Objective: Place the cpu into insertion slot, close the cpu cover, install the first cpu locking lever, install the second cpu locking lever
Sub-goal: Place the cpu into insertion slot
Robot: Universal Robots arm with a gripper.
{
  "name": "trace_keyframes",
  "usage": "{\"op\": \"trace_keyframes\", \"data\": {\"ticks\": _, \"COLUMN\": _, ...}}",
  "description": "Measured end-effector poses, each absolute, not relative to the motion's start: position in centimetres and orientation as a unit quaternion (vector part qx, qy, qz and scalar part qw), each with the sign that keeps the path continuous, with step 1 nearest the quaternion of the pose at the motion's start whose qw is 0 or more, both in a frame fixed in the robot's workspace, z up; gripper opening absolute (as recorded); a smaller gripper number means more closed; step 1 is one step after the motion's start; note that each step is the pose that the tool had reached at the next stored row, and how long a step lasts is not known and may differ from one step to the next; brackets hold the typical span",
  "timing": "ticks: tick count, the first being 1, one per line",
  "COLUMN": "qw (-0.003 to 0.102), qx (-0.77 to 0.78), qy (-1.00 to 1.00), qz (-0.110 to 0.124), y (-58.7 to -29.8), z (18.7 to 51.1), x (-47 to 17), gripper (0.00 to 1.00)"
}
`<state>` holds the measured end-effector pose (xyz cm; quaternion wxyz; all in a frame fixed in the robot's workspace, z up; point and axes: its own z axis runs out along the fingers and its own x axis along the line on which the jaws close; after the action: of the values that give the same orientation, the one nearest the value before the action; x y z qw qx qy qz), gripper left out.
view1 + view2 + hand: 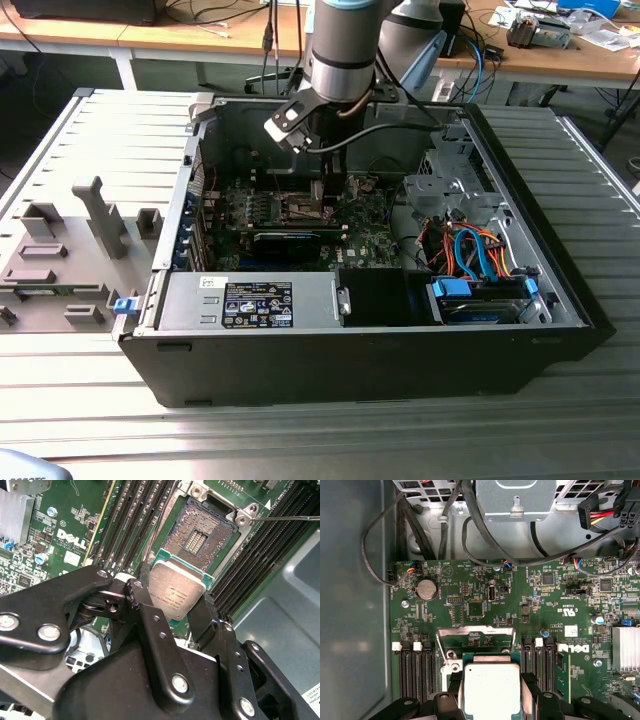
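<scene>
My gripper [175,597] is shut on the cpu [177,592], a pale silver square plate with a green edge, clamped by its sides between the two black fingers. In the second wrist view the insertion slot [197,535] lies open just beyond the cpu, its pin field bare, and the cpu hovers above it, offset toward one side. The cpu cover [475,629] stands raised as a thin metal frame behind the cpu [491,690]. A thin locking lever [290,517] sticks out beside the socket. In the exterior view the gripper [318,190] hangs low inside the computer case over the socket [305,208].
Black memory slots [135,525] flank the socket on both sides. A finned heatsink [626,650] sits on the board. In the exterior view a grey labelled box [250,300], a drive cage [450,190] with coloured cables [470,250] and the case walls [180,230] surround the board.
</scene>
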<state>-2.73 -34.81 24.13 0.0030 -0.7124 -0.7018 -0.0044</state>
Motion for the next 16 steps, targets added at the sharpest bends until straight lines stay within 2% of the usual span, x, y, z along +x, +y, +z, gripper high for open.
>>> {"op": "trace_keyframes", "data": {"ticks": 16, "qw": 0.003, "qx": -0.712, "qy": -0.702, "qz": -0.004, "y": -34.80, "z": 23.66, "x": -2.75, "gripper": 0.55}}
